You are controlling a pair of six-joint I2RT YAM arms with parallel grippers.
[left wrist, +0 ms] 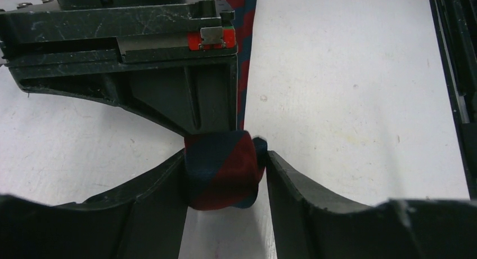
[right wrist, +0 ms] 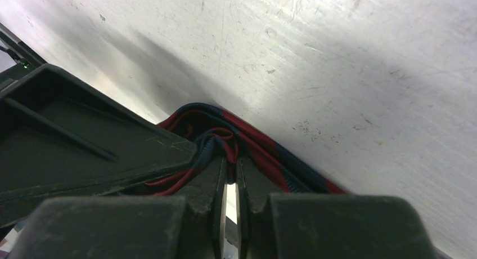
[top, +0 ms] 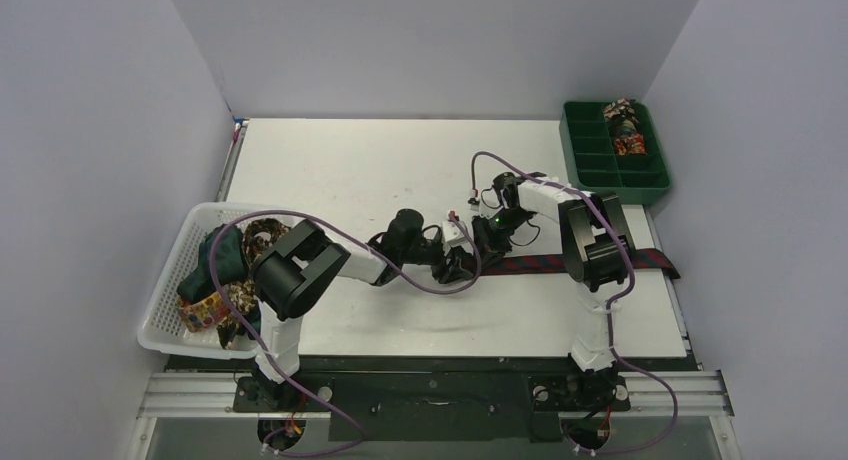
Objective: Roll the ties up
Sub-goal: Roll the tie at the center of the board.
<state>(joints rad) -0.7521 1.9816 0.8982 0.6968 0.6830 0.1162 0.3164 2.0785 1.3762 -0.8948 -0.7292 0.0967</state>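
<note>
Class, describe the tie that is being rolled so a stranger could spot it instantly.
On the white table, towards its near right side, one tie lies stretched flat. It is navy with red diagonal stripes, while the other ties sit heaped in the white basket or rolled in the green tray.

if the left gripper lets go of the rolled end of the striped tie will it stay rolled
Likely it loosens: the striped tie is soft fabric, bunching in folds where the right gripper pinches it. The roll is short and round between the fingers of the left gripper, so it may also roll along the table.
</note>
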